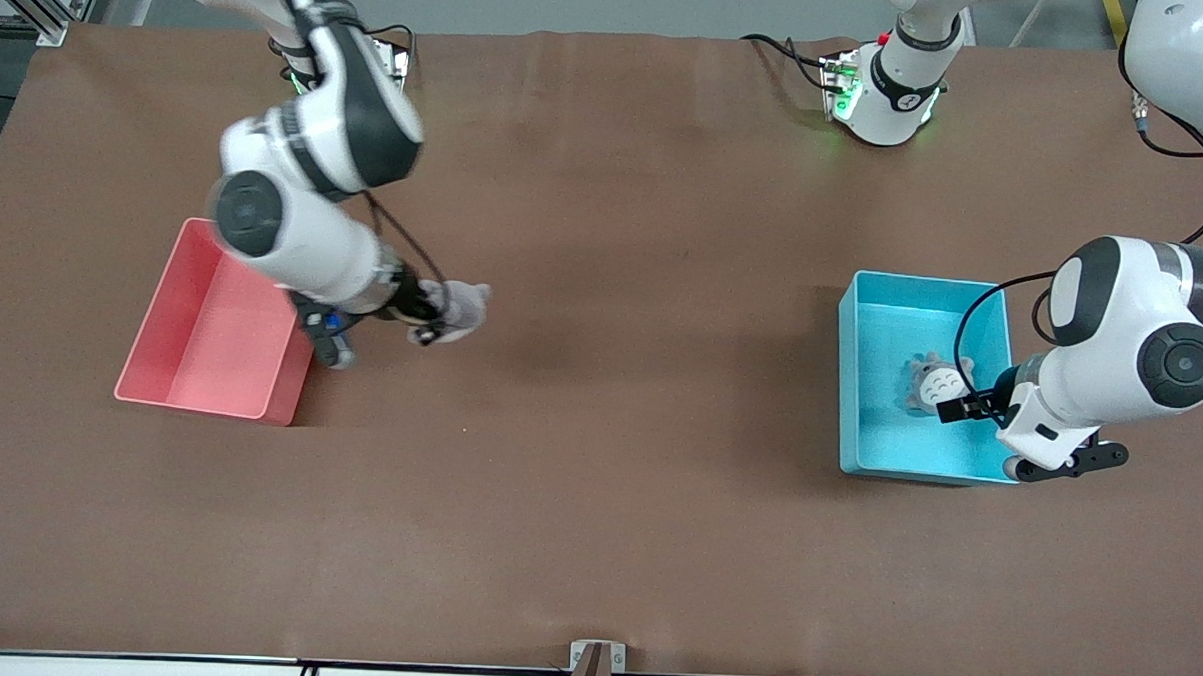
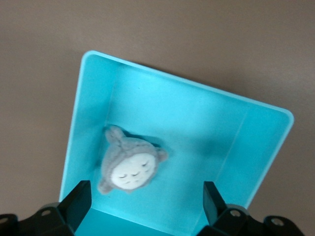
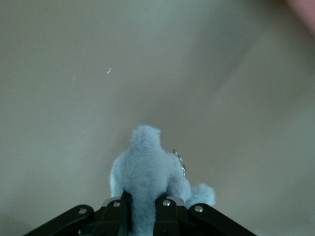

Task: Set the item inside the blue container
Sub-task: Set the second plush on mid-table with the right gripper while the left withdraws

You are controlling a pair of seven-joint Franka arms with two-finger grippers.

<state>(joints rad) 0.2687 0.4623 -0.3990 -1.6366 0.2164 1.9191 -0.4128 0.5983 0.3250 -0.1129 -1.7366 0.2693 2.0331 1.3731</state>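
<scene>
Already one grey plush (image 2: 130,167) lay inside the blue container (image 1: 845,387), the left gripper (image 2: 147,199) spread open above it. Well apart toward the pink bin (image 1: 160,363), the right gripper (image 3: 142,209) clamped a second plush toy (image 3: 147,172), undelivered.

The light blue bin (image 1: 850,387) sits upright toward the left arm's end of the surface. A grey plush toy (image 1: 932,383) lies face up inside it. A second grey plush toy (image 1: 462,308) is pinched in the right claw (image 1: 430,317) over the surface, at 3 o'clock from the pink bin (image 1: 156,347).
</scene>
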